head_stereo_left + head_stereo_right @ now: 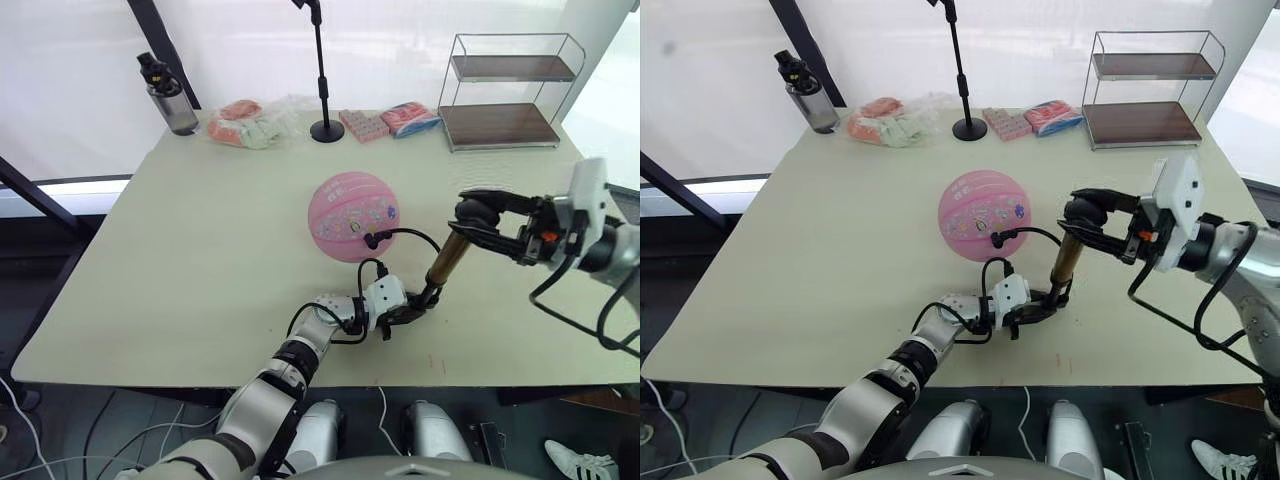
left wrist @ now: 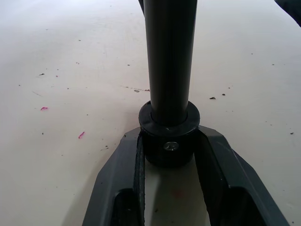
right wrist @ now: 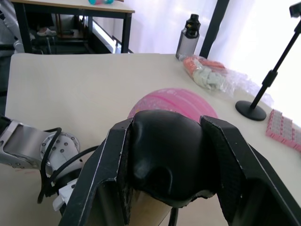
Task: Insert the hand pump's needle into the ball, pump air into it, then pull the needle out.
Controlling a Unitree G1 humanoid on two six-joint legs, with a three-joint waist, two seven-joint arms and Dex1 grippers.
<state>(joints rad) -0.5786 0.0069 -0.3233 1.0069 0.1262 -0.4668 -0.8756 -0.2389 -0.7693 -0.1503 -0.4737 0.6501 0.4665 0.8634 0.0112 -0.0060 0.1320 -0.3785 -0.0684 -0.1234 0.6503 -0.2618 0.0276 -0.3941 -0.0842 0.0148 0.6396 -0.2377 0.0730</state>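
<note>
Left claw point(image 1: 412, 307) clamps hand pump point(image 1: 446, 260), ball point(image 1: 353, 216) beside

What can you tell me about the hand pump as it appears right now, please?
The hand pump is a short gold-bronze metal cylinder with black end caps, standing tilted on the table just right of the ball. The left pincer clamps its black base; the right pincer grips its black handle on top. Its thin black hose arcs from the pump to the ball's side.
</note>
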